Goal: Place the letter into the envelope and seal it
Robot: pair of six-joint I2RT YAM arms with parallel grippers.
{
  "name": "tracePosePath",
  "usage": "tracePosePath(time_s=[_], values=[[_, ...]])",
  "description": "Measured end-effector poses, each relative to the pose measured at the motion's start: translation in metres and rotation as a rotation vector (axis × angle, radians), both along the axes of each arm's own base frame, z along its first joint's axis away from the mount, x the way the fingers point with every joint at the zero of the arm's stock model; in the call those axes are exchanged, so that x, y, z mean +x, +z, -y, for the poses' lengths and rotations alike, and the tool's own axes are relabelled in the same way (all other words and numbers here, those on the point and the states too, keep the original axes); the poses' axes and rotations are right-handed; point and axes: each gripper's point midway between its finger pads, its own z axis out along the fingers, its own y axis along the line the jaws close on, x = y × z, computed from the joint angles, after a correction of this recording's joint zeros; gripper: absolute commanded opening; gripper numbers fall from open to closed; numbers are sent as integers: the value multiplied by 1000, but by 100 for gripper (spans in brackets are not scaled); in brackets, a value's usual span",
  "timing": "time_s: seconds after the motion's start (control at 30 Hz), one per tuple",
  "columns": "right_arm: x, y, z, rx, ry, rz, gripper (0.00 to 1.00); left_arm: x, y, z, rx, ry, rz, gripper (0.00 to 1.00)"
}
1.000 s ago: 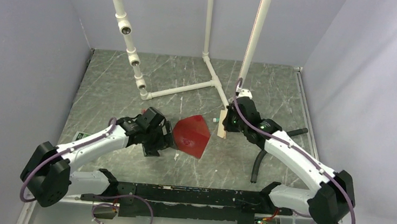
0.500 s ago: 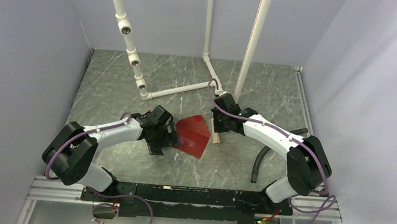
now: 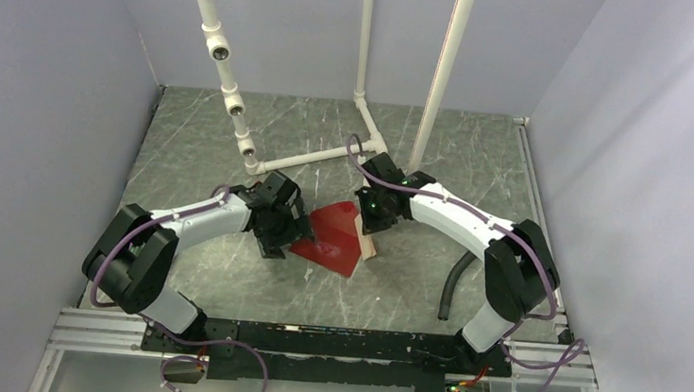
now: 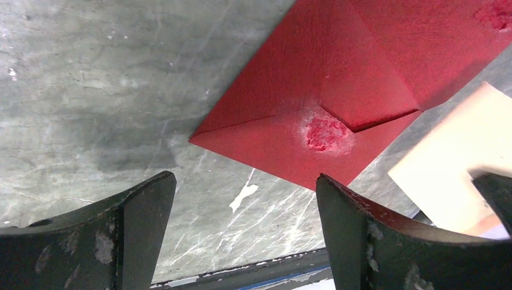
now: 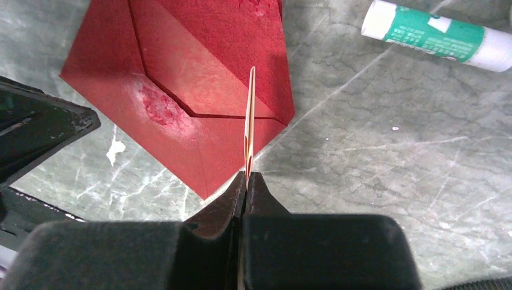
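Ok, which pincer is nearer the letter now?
Right. The right pincer is shut on the letter, beside the envelope; the left pincer stands open at the envelope's opposite side, not touching the letter.

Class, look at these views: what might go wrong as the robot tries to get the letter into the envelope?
1. The right gripper pinches the letter by one edge, so it may buckle or slip when it is pushed against the envelope.
2. The left gripper is open and grips nothing, so the envelope may slide.
3. The envelope lies flat, so the letter may land on top.
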Motion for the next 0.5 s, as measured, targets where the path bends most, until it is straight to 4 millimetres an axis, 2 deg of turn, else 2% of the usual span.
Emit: tracePosePath(time_s=[0.2,0.3,0.4,0.5], values=[[14,23,8,-59,-53,51,0,0,-1,-4,9,-5,-2,87],[21,26,15,-107,-72,72,0,0,-1,-5,11,-10,0,87],[24,14,19,-168,-78,49,0,0,-1,-5,13,-11,1,87],[19,-6,23,-219,-58,-8,0,-1,-3,-7,19,-9,2,87]])
